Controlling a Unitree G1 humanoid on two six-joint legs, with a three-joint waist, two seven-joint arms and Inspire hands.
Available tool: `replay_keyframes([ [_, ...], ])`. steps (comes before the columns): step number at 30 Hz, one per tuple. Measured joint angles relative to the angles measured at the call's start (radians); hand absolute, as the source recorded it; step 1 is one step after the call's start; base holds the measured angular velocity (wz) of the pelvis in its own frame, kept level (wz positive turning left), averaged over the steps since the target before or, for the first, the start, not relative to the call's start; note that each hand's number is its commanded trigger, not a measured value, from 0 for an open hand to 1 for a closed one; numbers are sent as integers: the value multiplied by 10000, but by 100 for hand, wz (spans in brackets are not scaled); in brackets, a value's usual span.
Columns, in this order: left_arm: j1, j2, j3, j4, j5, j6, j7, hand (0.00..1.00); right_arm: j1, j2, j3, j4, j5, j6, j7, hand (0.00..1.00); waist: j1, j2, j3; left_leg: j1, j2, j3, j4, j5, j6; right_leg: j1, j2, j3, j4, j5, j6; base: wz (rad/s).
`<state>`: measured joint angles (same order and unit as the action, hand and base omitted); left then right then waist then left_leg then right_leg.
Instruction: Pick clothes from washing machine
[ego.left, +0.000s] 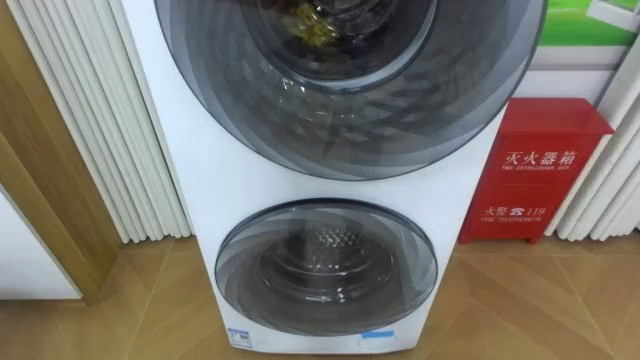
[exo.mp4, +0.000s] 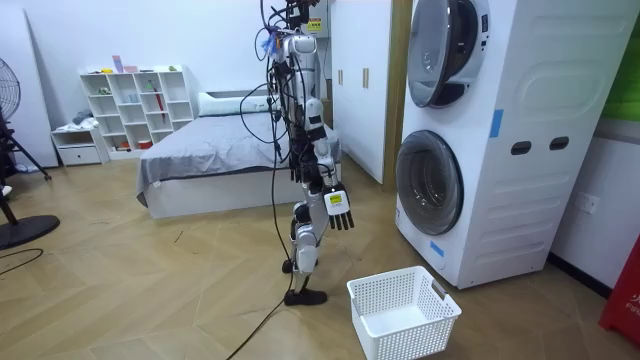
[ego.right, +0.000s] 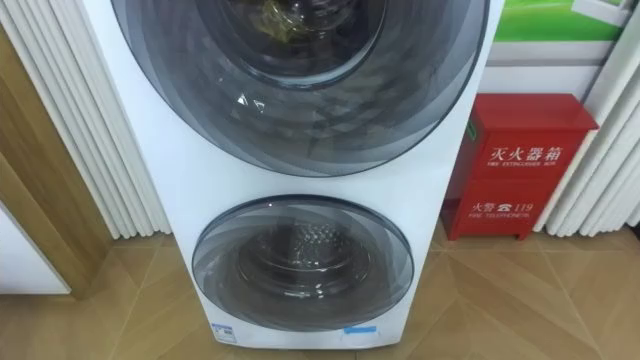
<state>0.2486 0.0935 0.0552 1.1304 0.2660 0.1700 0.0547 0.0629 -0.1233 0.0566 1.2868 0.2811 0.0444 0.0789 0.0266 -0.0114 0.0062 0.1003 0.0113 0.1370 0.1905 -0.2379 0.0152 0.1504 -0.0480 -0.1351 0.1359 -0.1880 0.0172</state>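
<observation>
Looking down the washing machine (ego.left: 195, 175), I see the clothes (ego.left: 315, 25) in its upper drum, top centre of the frame. They are probably soft, light and clinging, so I would pinch a loose fold. My right hand (exo.mp4: 339, 207) hangs empty, fingers relaxed.

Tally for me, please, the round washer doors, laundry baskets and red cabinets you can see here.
Round washer doors: 2, the upper door and the lower door
White laundry basket: 1
Red cabinet: 1
Total: 4
</observation>
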Motion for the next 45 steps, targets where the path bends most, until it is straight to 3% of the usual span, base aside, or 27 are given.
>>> replay_keyframes([
  [20,-174,-4,2,274,-210,48,-196,0,-10,1,-1,-14,181,4,64,0,9,-1,3,29,9,41,-22,0,0,1,10,110,1,0,0,0],
  [22,-174,-14,11,294,-227,47,-280,0,19,12,-20,-13,315,4,60,0,0,3,40,150,10,43,-48,-1,-1,97,11,92,-2,0,0,0],
  [28,-189,-5,19,275,-384,40,-473,0,41,-55,-164,-466,751,72,-135,0,-30,24,18,122,9,8,-31,-8,-4,88,4,19,23,0,1,0],
  [33,-303,78,105,203,-386,-43,-627,0,-18,-160,-805,-3368,705,254,-859,0,-239,-62,32,137,9,37,23,-7,-2,71,-8,5,89,0,1,-1],
  [38,-284,284,281,224,-384,-183,-633,0,-514,-629,-974,-7510,292,172,-1522,0,-190,-165,68,125,19,249,-17,-2,1,-75,1,216,154,0,1,-12],
  [41,-244,445,430,72,-378,-205,-636,0,-542,-758,-1064,-9602,268,113,-1676,0,-191,-305,4,82,32,240,-7,-2,2,-140,16,200,151,0,1,1],
  [45,-182,517,414,32,-382,-289,-551,0,-671,-768,-1084,-11187,647,96,-1876,0,-104,-485,-74,-11,39,263,81,-2,1,-247,14,252,191,4,-2,-2],
])
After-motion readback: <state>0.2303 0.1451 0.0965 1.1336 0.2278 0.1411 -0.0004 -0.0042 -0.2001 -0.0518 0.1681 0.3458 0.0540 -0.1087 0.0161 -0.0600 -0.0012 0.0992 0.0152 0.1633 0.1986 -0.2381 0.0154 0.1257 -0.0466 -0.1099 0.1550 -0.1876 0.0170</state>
